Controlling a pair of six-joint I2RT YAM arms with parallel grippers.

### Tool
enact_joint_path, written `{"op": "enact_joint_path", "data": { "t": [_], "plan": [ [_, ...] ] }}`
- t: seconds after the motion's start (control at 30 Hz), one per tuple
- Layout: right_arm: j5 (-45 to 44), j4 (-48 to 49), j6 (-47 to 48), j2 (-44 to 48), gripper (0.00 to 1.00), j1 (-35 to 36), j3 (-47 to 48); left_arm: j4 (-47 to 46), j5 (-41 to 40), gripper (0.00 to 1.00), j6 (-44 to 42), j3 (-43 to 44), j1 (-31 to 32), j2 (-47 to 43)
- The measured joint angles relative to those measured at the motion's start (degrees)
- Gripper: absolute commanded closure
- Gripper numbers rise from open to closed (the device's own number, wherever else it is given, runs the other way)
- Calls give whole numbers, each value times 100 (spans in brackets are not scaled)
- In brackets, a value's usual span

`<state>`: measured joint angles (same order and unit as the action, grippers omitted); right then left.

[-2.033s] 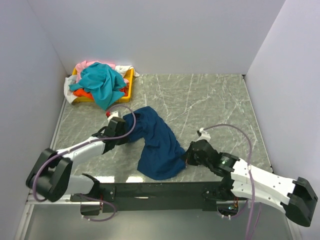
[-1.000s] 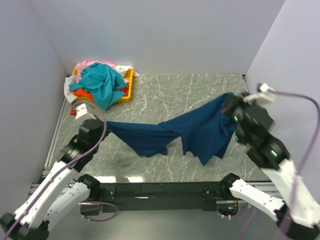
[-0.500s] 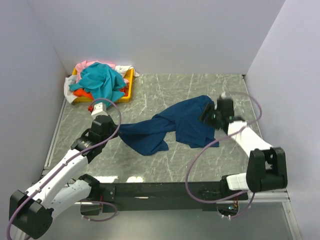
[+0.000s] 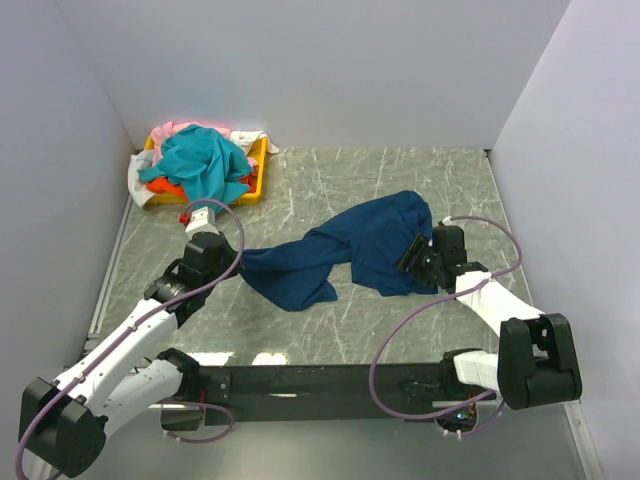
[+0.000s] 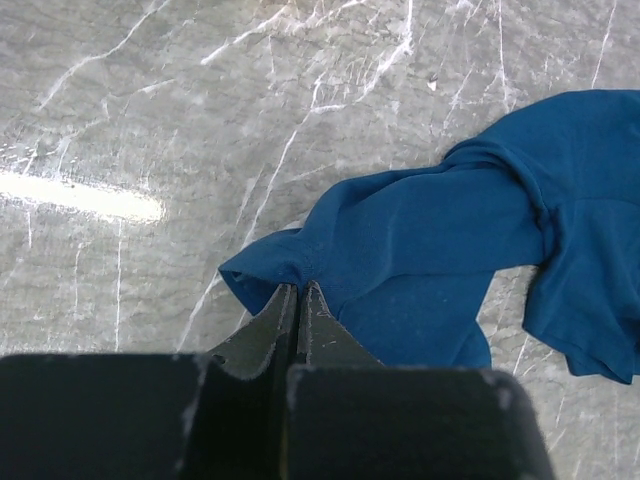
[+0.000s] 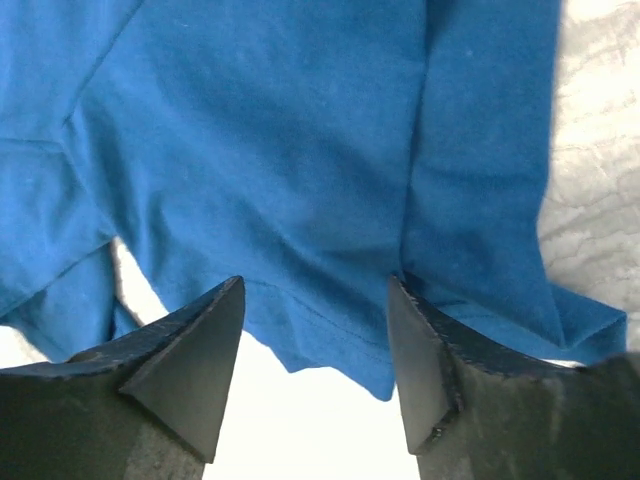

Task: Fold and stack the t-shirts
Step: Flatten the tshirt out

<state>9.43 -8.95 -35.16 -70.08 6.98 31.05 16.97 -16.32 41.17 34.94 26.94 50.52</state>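
The navy blue t-shirt [image 4: 370, 245] lies crumpled on the marble table, stretched from left to right. My left gripper [image 4: 238, 262] is shut on its left corner; in the left wrist view the closed fingertips [image 5: 298, 290] pinch a fold of the navy cloth [image 5: 430, 230]. My right gripper [image 4: 412, 258] stands open at the shirt's right edge. In the right wrist view the gripper [image 6: 315, 285] has the blue hem [image 6: 330, 180] lying loose between its fingers [image 6: 190, 370], which do not grip it. The teal t-shirt [image 4: 200, 165], orange [image 4: 165, 187], pink [image 4: 175, 128] and white [image 4: 138, 175] ones are piled at the back left.
The pile sits in a yellow tray [image 4: 262, 160] in the back left corner. White walls close off the table [image 4: 400, 180] at the back and on both sides. A black rail with the arm bases runs along the near edge.
The right gripper has opened and let go of the navy shirt, then dropped low by its right edge. The shirt, stretched in the air a second ago, has sagged onto the table.
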Motion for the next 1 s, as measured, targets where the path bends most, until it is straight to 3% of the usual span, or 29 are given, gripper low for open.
{"op": "enact_joint_path", "data": {
  "t": [0.43,1.0],
  "plan": [
    [-529,-2,-66,96,37,2,-350,4,24,100,-2,-33,0,9],
    [-546,0,-61,2,43,179,-348,0,256,100,2,-33,0,4]
  ]
}}
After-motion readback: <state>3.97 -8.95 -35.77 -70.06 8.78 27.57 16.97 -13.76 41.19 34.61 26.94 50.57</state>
